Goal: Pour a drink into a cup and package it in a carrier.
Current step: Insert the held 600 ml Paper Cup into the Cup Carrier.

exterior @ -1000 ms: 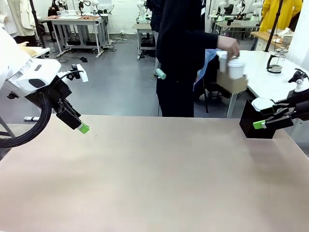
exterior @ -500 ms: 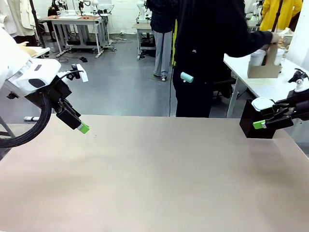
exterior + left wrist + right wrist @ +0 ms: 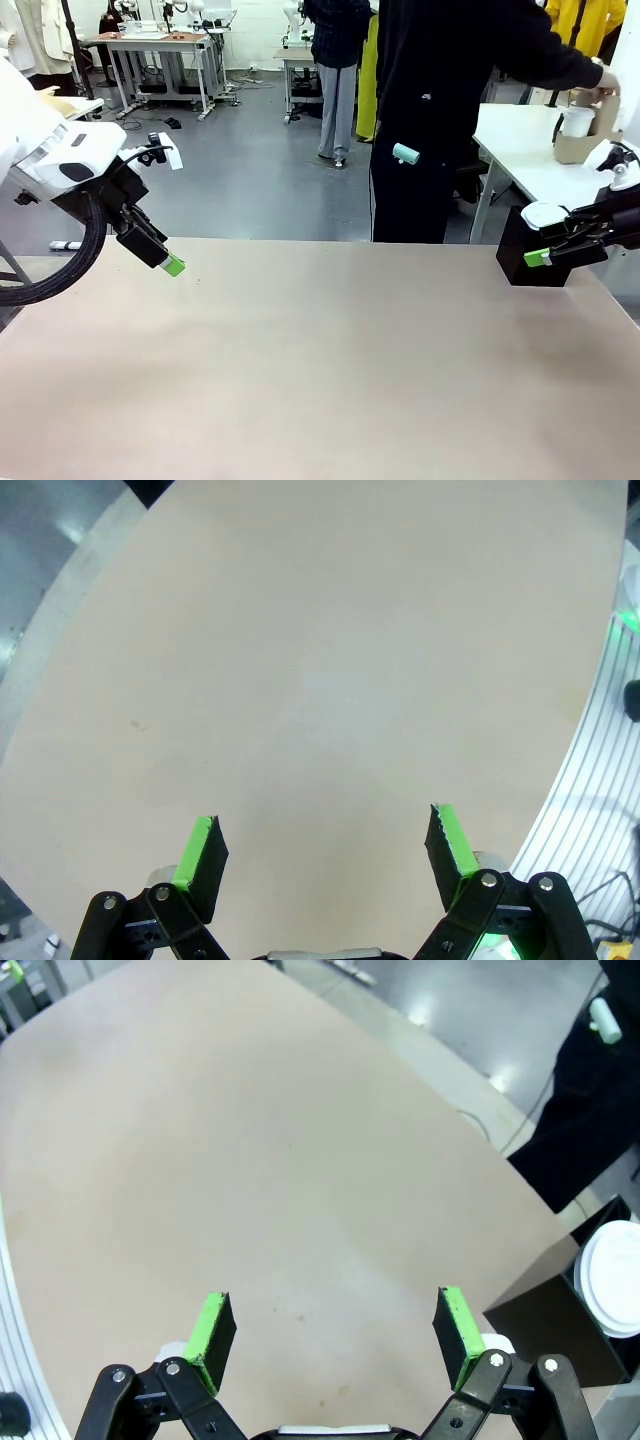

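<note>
Carrier [image 3: 583,140] standing on a white side table [image 3: 520,150] beyond the far right corner of the tabletop [image 3: 320,370], well apart from both arms, with a white cup [image 3: 576,122] upright in it. Person's hand [image 3: 606,84] resting on the upright cardboard tab at the carrier's top, arm in a dark sleeve stretched out toward it, body standing at the far edge of the tabletop and turned to that side table. Nearer, at the far right of the tabletop, a black box [image 3: 522,262] with a white domed lid [image 3: 543,214] showing at its top; same box [image 3: 560,1305] and lid [image 3: 612,1278] seen from the right wrist at the picture's right edge. Right gripper [image 3: 537,257] hanging just in front of the black box, jaws spread wide, nothing between the green pads [image 3: 458,1322]. Left gripper [image 3: 172,265] poised over the far left part of the tabletop, jaws likewise wide apart and holding nothing, green pads [image 3: 200,848] over bare beige surface. Grey floor and other work tables farther back.
</note>
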